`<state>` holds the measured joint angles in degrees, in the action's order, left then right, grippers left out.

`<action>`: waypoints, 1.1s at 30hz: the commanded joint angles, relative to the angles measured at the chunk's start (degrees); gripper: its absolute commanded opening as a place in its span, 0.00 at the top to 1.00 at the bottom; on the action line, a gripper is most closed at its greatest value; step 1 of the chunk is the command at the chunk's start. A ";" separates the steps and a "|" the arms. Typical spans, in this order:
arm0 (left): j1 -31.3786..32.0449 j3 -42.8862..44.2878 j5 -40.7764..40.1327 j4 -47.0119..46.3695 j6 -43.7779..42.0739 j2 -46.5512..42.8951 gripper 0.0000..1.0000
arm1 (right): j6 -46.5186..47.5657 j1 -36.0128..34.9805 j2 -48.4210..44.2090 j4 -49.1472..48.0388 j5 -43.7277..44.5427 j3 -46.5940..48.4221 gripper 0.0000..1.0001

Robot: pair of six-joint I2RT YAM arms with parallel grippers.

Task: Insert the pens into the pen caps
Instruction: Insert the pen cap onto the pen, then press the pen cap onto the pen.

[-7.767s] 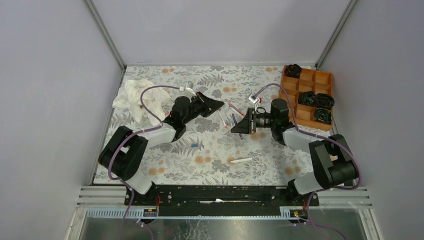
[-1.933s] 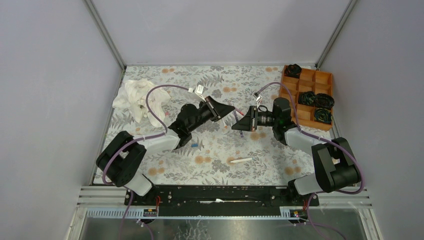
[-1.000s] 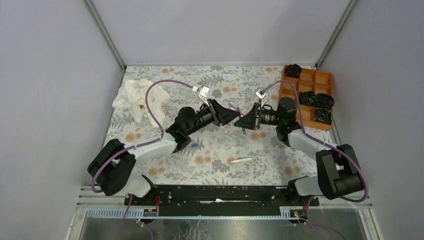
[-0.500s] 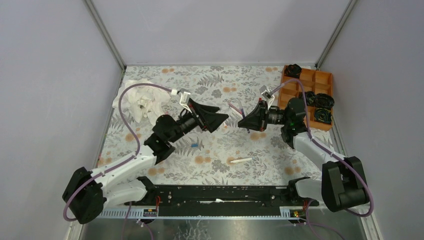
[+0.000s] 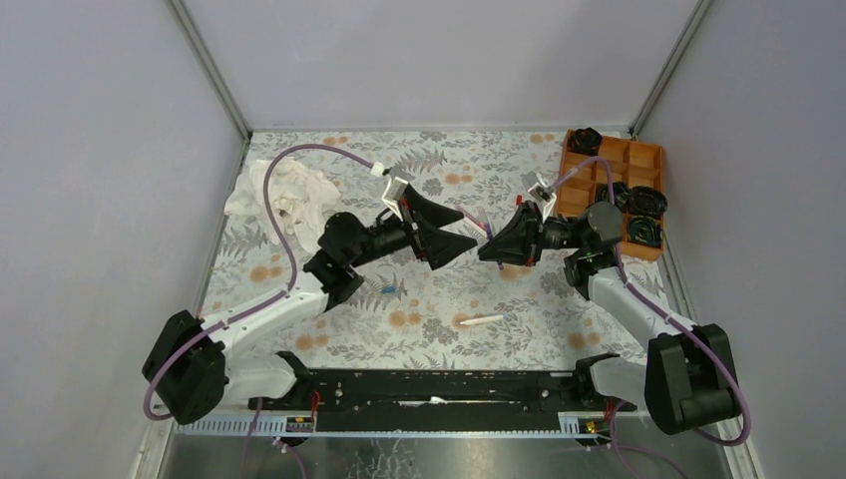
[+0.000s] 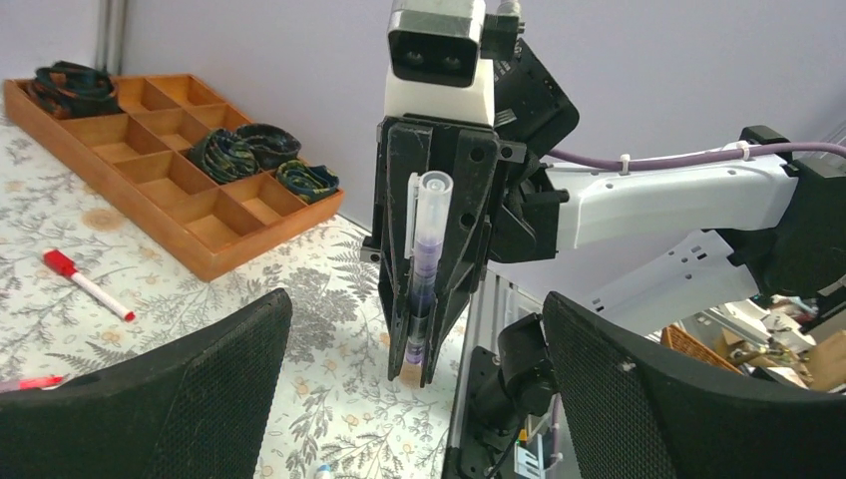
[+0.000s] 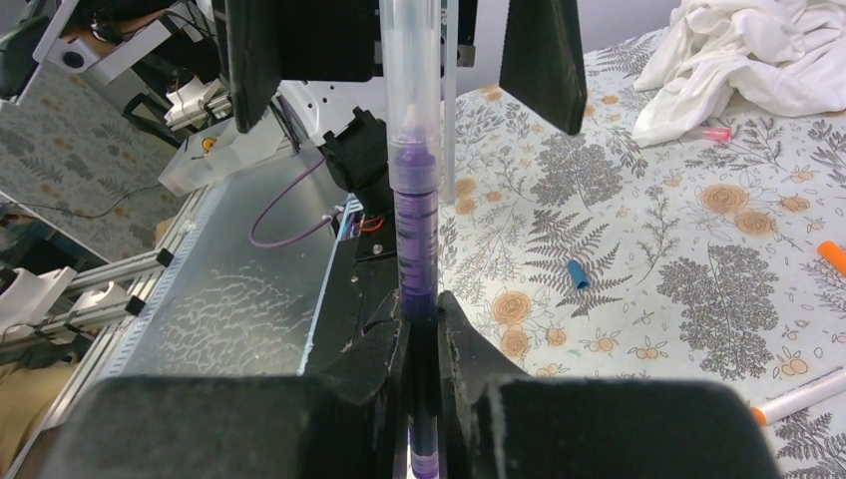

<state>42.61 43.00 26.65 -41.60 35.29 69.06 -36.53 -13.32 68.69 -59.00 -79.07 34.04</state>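
Observation:
My right gripper (image 7: 421, 329) is shut on a dark blue-purple pen (image 7: 414, 230), which stands upright across the jaws. A clear pen cap (image 7: 409, 60) with a clip sits over its upper end. The left wrist view shows the same pen (image 6: 427, 269) upright between the right gripper's black fingers. My left gripper (image 6: 414, 399) is wide open and holds nothing. Its fingers (image 7: 544, 60) flank the capped end without touching it. The two grippers face each other above the mat's middle (image 5: 469, 238). A blue cap (image 7: 578, 272) and an orange cap (image 7: 831, 256) lie loose on the mat.
A white pen (image 5: 480, 320) lies on the floral mat nearer the arm bases. A red-capped pen (image 6: 88, 282) lies near the wooden tray (image 6: 214, 264), which holds black coiled items. A white cloth (image 5: 289, 195) is bunched at the back left.
The left gripper has opened wide and let go of the capped end. The left arm swung back and then closer again. The right gripper kept its hold and shifted slightly right.

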 commanded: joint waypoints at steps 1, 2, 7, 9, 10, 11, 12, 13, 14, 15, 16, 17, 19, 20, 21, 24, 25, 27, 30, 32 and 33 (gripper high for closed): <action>0.07 1.16 2.52 -7.94 3.94 2.64 0.01 | -0.63 0.23 -1.45 -1.45 -0.88 1.21 1.00; 0.35 1.08 2.12 -9.34 4.64 3.23 0.02 | -0.59 0.23 -1.32 -1.18 -0.83 1.20 1.00; 1.28 0.69 2.29 -18.52 7.81 7.33 0.10 | -0.73 0.16 -1.10 -0.77 -0.83 1.23 1.00; 1.45 1.44 1.66 -19.54 8.65 8.84 0.13 | -0.81 0.14 -1.14 -0.76 -0.83 1.27 1.00; 1.60 2.06 1.38 -19.45 8.85 9.42 0.15 | -0.94 0.14 -1.15 -0.70 -0.77 1.33 1.00; 1.75 2.47 0.29 -19.07 9.22 9.83 0.15 | -0.99 0.19 -1.22 -0.69 -0.63 1.30 1.00; 1.92 2.35 -1.01 -18.93 9.69 9.93 0.15 | -0.99 0.15 -1.34 -0.56 -0.33 1.40 1.00; 2.11 1.87 -2.76 -18.84 10.04 9.73 0.15 | -0.78 0.15 -1.40 -0.20 0.09 1.38 1.00; 2.30 1.00 -4.97 -18.47 10.40 8.89 0.15 | -0.47 0.23 -1.52 0.38 0.82 1.50 1.00; 2.55 -0.11 -7.42 -18.09 10.56 8.01 0.15 | 0.19 0.24 -1.66 1.39 1.29 1.61 1.00; 2.83 -1.42 -9.90 -17.51 10.73 6.78 0.14 | 1.86 0.25 -1.89 4.56 1.86 1.93 1.00; 3.17 -2.55 -13.11 -15.61 11.06 5.43 0.12 | 4.15 0.31 -2.13 8.65 2.55 2.55 1.00; 3.72 -4.16 -18.79 -11.47 11.86 2.40 0.11 | 12.58 0.36 -2.47 21.50 4.39 5.69 1.00; 4.11 -4.62 -21.12 -9.56 11.90 1.00 0.11 | 18.42 0.37 -2.50 29.82 6.08 7.75 1.00; 4.56 -4.81 -23.43 -7.53 11.91 -0.68 0.11 | 28.69 0.32 -2.44 40.56 8.80 10.58 1.00; 6.83 -1.05 -33.18 5.05 11.86 -4.27 0.11 | 35.09 0.11 -2.66 50.10 11.88 13.51 1.00; 7.40 1.21 -36.36 11.09 12.77 -4.40 0.11 | 34.71 0.07 -2.88 49.51 11.85 13.32 1.00; 8.30 4.84 -40.17 19.60 14.72 -3.67 0.13 | 33.68 0.06 -3.01 48.48 12.12 12.93 1.00; 9.31 9.19 -41.92 26.79 16.37 -1.71 0.19 | 34.40 0.05 -3.12 49.23 13.18 12.87 1.00; 10.47 11.87 -43.56 28.89 15.60 -0.16 0.24 | 34.51 0.05 -3.27 49.32 13.32 12.89 1.00; 11.01 13.57 -44.26 30.36 14.90 0.88 0.25 | 34.42 0.06 -3.25 49.33 13.28 12.97 1.00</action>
<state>51.62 51.81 -10.15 -23.11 50.43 67.02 -5.10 -13.30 66.70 -12.19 -67.09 45.69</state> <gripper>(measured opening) 0.771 0.123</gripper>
